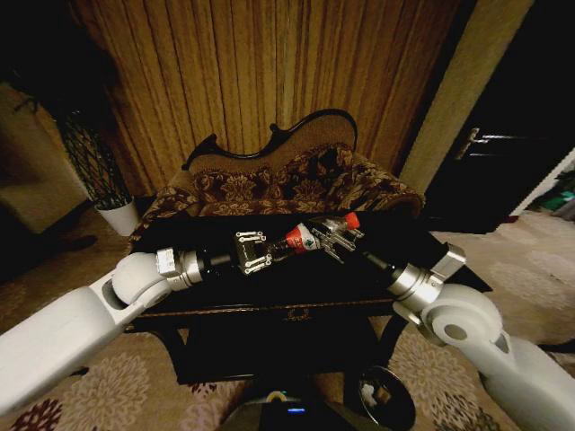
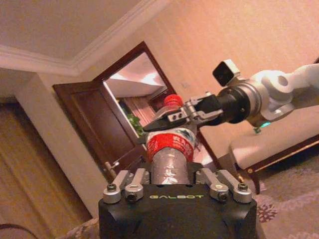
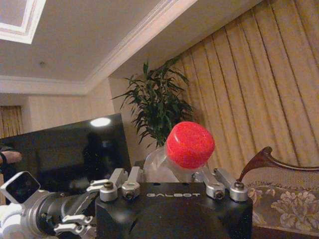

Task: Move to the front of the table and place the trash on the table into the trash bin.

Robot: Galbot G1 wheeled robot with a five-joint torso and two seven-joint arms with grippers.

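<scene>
The trash in view is a clear plastic bottle (image 1: 301, 239) with a red cap and a red-white label. It is held nearly level above the black table (image 1: 225, 307). My left gripper (image 1: 263, 252) holds its base end, with the right gripper (image 1: 322, 236) closing on its neck just below the cap. In the left wrist view the bottle (image 2: 170, 144) runs from my left gripper (image 2: 172, 167) out to the right gripper (image 2: 175, 117). The red cap (image 3: 189, 144) looms above my right gripper (image 3: 172, 175). The dark round trash bin (image 1: 384, 395) stands on the floor by the table's front right leg.
A floral sofa (image 1: 269, 184) with a carved back stands right behind the table. A white plant pot (image 1: 119, 215) sits far left and a dark door (image 1: 490, 153) far right. Patterned carpet lies around the table's legs.
</scene>
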